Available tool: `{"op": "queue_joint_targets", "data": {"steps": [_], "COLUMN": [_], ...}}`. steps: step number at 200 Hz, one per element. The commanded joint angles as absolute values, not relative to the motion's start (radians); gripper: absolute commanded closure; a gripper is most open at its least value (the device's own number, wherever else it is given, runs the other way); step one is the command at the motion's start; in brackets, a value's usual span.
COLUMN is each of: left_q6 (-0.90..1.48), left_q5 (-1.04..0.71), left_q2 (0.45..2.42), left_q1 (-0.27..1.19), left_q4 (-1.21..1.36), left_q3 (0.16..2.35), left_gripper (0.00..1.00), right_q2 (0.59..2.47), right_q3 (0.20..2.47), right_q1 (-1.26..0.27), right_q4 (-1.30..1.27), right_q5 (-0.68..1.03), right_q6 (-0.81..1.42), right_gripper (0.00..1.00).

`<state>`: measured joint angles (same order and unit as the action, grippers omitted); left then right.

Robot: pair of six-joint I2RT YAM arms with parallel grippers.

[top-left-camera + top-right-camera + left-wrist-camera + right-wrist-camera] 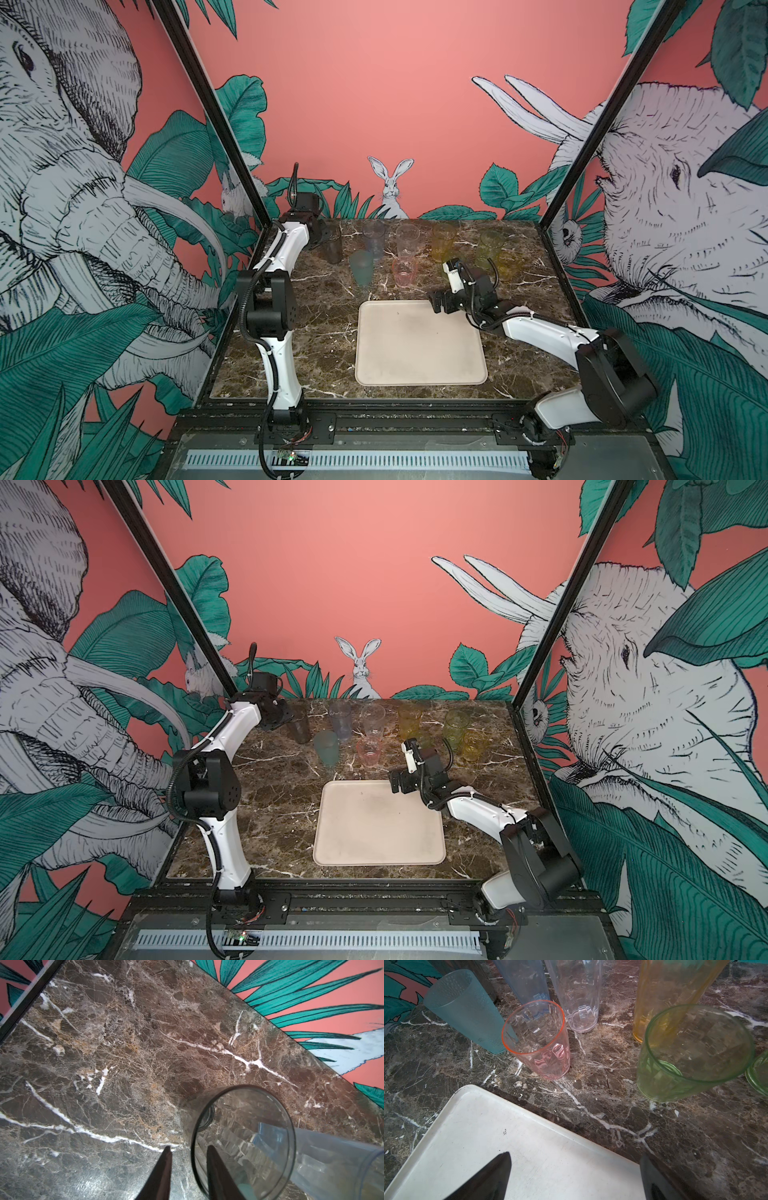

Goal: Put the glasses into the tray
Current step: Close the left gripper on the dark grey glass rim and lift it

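Note:
The glasses stand in a cluster along the table's far side. They include smoky grey point(332, 251), blue point(374, 239), clear point(407, 241), amber point(442, 243), green point(490, 245), teal point(361, 268) and pink point(404, 270). My left gripper point(189, 1147) straddles the rim of the smoky grey glass point(243, 1138), one finger inside and one outside. A gap shows beside the outer finger, so the gripper is narrowly open. The cream tray point(419, 345) lies empty at centre front. My right gripper point(575, 1154) hangs wide open over the tray's point(488, 1136) far right corner, holding nothing.
A short green glass point(695, 1053) stands closest to the right gripper, with the pink glass point(537, 1043) and teal glass point(467, 1012) beyond the tray's edge. A black frame post point(27, 1001) and the back wall border the marble table point(324, 353) near the left gripper.

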<state>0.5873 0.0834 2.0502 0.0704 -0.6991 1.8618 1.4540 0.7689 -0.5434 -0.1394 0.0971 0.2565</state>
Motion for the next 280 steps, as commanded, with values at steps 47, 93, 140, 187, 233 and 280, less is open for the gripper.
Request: {"op": "queue_joint_targets", "data": {"steps": [47, 93, 140, 187, 233, 280], "left_q6": [0.592, 0.594, 0.595, 0.594, 0.575, 0.520], "left_q5": [0.073, 0.074, 0.069, 0.061, 0.061, 0.032], "left_q2": [2.031, 2.031, 2.018, 2.009, 1.976, 1.884], "left_q1": [0.060, 0.058, 0.057, 0.054, 0.052, 0.052], "left_q4": [-0.671, -0.665, -0.650, -0.653, -0.659, -0.697], "left_q3": [1.806, 1.796, 1.776, 1.772, 1.751, 1.697], "left_gripper": [0.75, 0.79, 0.85, 0.88, 0.92, 0.97], "right_q2": [1.469, 1.477, 1.480, 1.483, 1.483, 1.486], "right_q3": [0.804, 0.813, 0.815, 0.818, 0.820, 0.820], "right_q1": [-0.550, -0.550, -0.551, -0.552, -0.551, -0.552], "right_q4": [-0.136, -0.124, -0.124, -0.121, -0.120, -0.120], "right_q5": [0.081, 0.084, 0.083, 0.081, 0.082, 0.083], "right_q6": [0.261, 0.264, 0.265, 0.268, 0.268, 0.272], "right_gripper": [0.01, 0.01, 0.01, 0.01, 0.01, 0.01]}}
